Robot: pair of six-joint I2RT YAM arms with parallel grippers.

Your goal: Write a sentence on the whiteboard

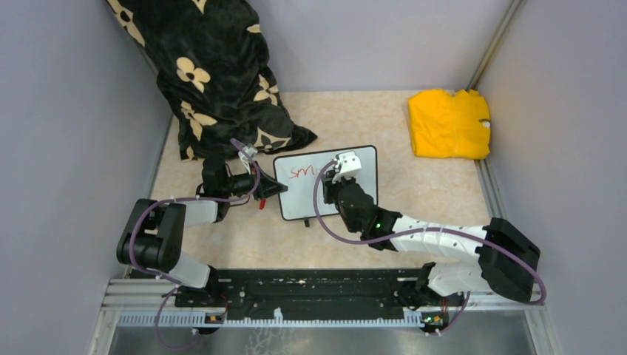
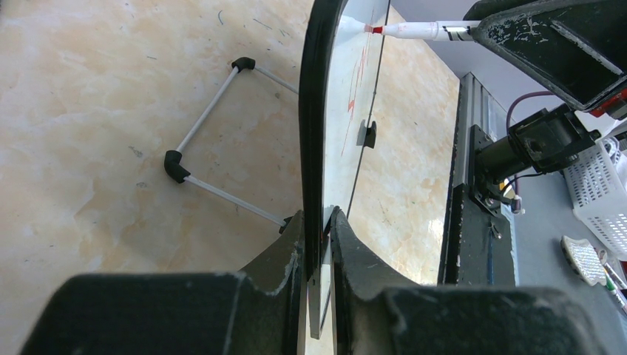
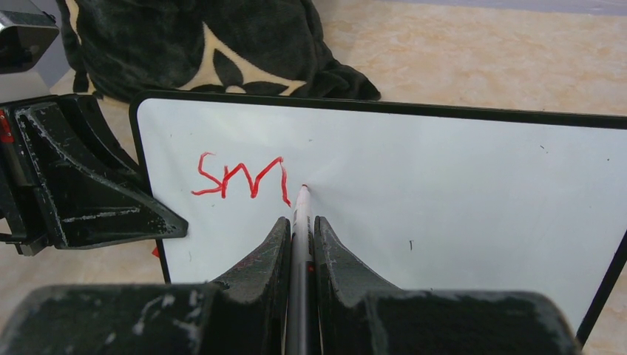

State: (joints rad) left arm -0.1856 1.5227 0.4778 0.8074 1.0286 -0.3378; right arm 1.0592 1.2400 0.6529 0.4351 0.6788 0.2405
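The whiteboard (image 1: 304,198) stands tilted on the table, black-framed. My left gripper (image 1: 276,188) is shut on its left edge; in the left wrist view the fingers (image 2: 318,214) clamp the frame of the board (image 2: 316,111), which shows edge-on. My right gripper (image 1: 341,174) is shut on a white marker with a red tip (image 3: 301,211), held between the fingers (image 3: 301,220). The tip touches the board (image 3: 444,192) just right of the red letters "sm" (image 3: 240,177), the only part of the sentence that shows. The marker also shows in the left wrist view (image 2: 414,30).
A black cushion with cream flowers (image 1: 214,74) lies behind the board at the back left. A folded yellow cloth (image 1: 449,123) lies at the back right. The board's wire stand (image 2: 214,133) rests on the table behind it. Grey walls enclose three sides.
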